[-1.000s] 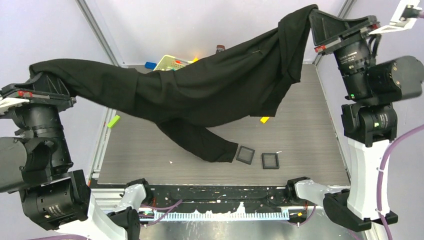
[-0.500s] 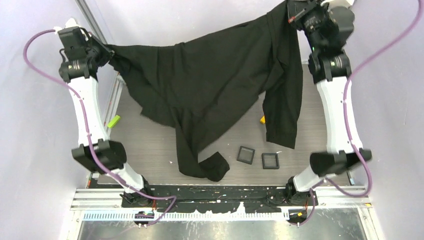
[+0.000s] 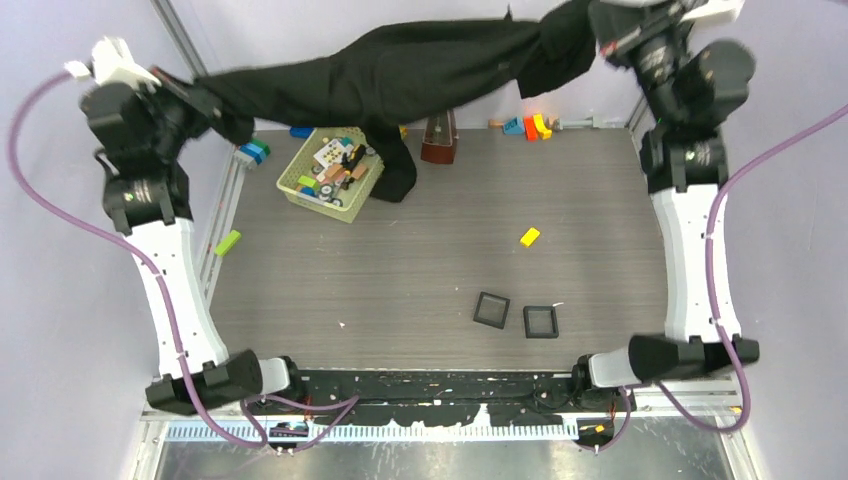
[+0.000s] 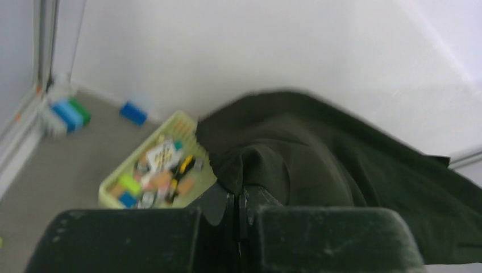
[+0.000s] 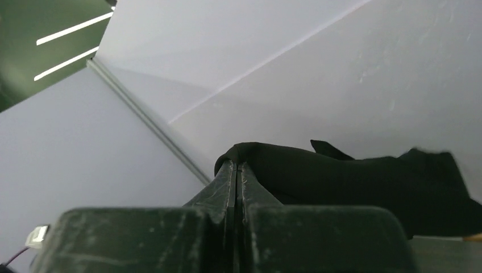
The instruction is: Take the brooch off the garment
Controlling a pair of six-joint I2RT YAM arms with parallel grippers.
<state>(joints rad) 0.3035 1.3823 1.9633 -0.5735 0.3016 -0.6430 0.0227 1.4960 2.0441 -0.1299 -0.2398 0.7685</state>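
The black garment [image 3: 420, 75] hangs stretched in the air across the back of the table, held at both ends. My left gripper [image 3: 205, 95] is shut on its left end, seen in the left wrist view [image 4: 244, 190] with cloth [image 4: 318, 159] bunched at the tips. My right gripper [image 3: 590, 25] is shut on its right end, seen in the right wrist view [image 5: 237, 168] with cloth [image 5: 352, 176] beyond the tips. One sleeve [image 3: 395, 170] dangles down toward the table. The brooch is hidden.
A yellow-green basket [image 3: 330, 175] of small toys sits at the back left, also in the left wrist view [image 4: 156, 170]. Two small black square trays [image 3: 491, 310] [image 3: 540, 321] lie near the front. A yellow block [image 3: 530, 237] lies mid-right. A brown object [image 3: 438, 140] and coloured blocks [image 3: 527, 126] stand at the back.
Both arms have carried the garment down and toward the back wall. The cloth that draped over the table now hangs high, uncovering the basket and the back of the table.
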